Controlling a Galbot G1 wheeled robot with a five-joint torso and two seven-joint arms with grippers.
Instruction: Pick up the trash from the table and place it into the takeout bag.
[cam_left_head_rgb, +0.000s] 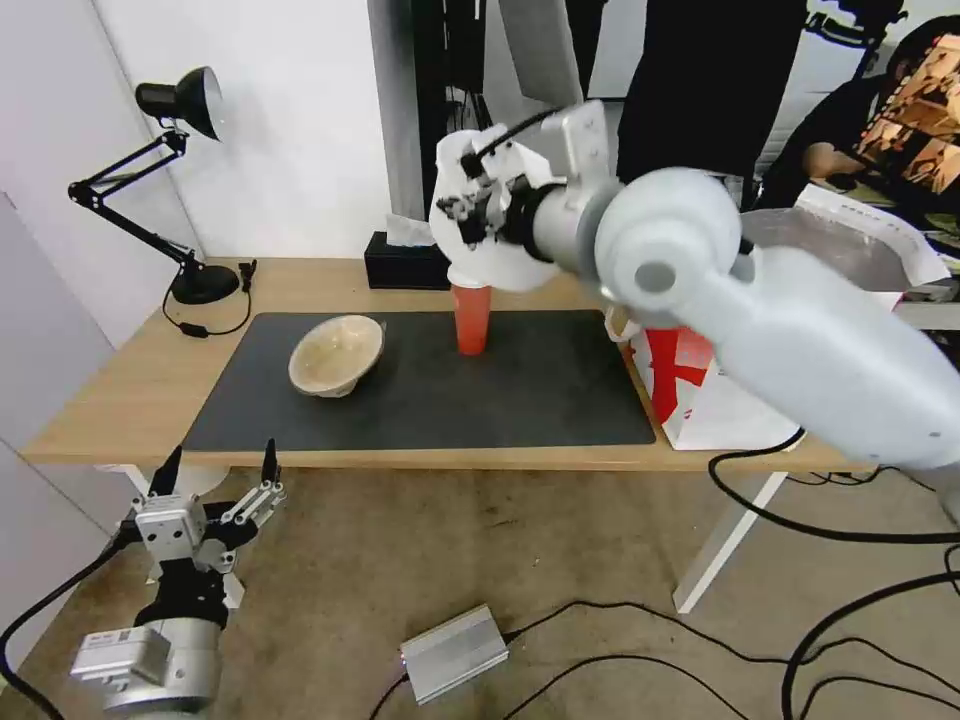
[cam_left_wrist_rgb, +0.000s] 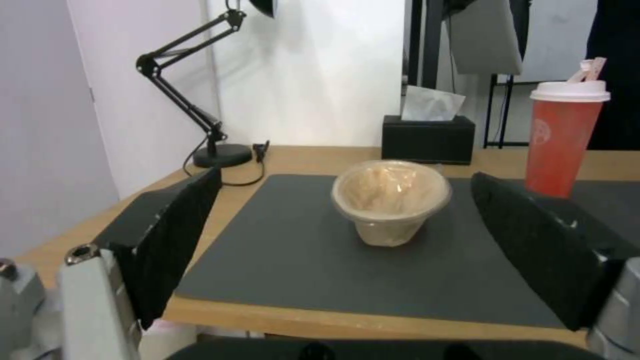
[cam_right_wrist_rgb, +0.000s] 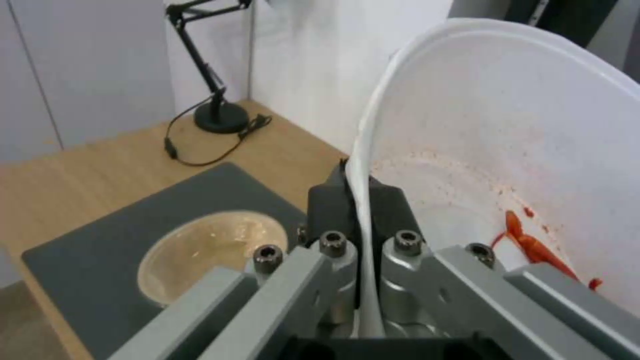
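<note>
2 fingers (cam_right_wrist_rgb: 331, 202) of right gripper (cam_right_wrist_rgb: 359, 200) pinch white bowl (cam_right_wrist_rgb: 507, 130) rim, airborne.

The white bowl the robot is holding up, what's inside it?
Inside the white bowl, the right gripper's view shows red scraps and fine reddish specks near the bottom. The fingers, pinching its rim, cover part of the lower inside.

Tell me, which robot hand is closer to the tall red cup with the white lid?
Right. The right gripper, pinching the white round bowl, hangs just above the tall red cup. The left gripper waits in front of the table.
</note>
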